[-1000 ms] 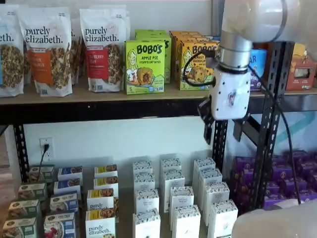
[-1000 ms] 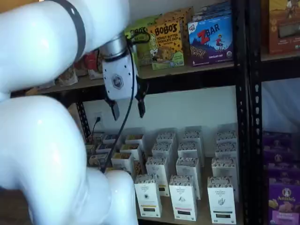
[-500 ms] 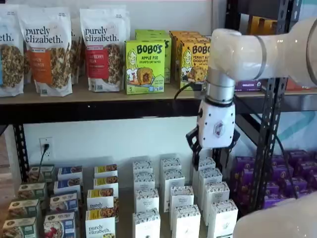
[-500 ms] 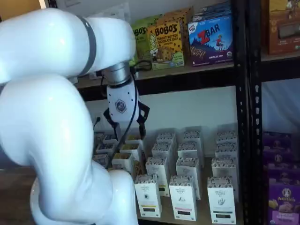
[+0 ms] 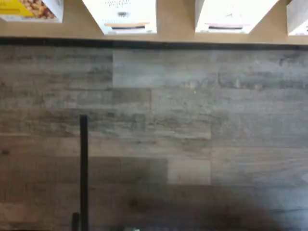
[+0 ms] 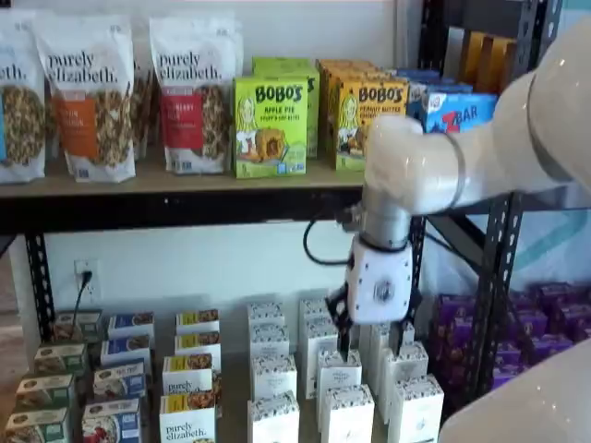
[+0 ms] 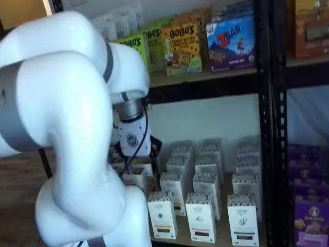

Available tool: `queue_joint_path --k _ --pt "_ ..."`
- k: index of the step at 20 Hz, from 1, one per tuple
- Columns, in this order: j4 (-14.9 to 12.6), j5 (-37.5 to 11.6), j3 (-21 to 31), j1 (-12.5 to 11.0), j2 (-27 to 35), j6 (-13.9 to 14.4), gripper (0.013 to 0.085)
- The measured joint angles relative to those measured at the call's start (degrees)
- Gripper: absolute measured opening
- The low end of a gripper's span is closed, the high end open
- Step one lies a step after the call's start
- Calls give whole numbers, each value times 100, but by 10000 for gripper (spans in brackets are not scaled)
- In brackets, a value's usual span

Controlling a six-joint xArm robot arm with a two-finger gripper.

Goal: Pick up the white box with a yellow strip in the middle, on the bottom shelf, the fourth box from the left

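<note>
Bottom shelf (image 7: 180,237): pale tan board, front edge seen in wrist view.
On it: rows of white boxes (image 7: 162,215); purely elizabeth boxes (image 6: 187,414) to the left.
Floor (image 5: 192,144): grey wood planks.

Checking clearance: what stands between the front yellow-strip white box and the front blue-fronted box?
In a shelf view, one yellow-topped purely elizabeth box stands between the white box and the blue-fronted box.

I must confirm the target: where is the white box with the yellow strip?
In a shelf view the white box stands at the front edge of the bottom shelf, leftmost of three tall cartons there, next to the pink-strip carton.
</note>
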Motion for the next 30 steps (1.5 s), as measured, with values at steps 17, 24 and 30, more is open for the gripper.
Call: queue_joint_path --k 17,24,30 --pt "43 -2503 341 482 1994 385 850" --pt "-62 -3276 246 587 2785 561 850" --pt "-322 -3858 24 608 3553 809 850"
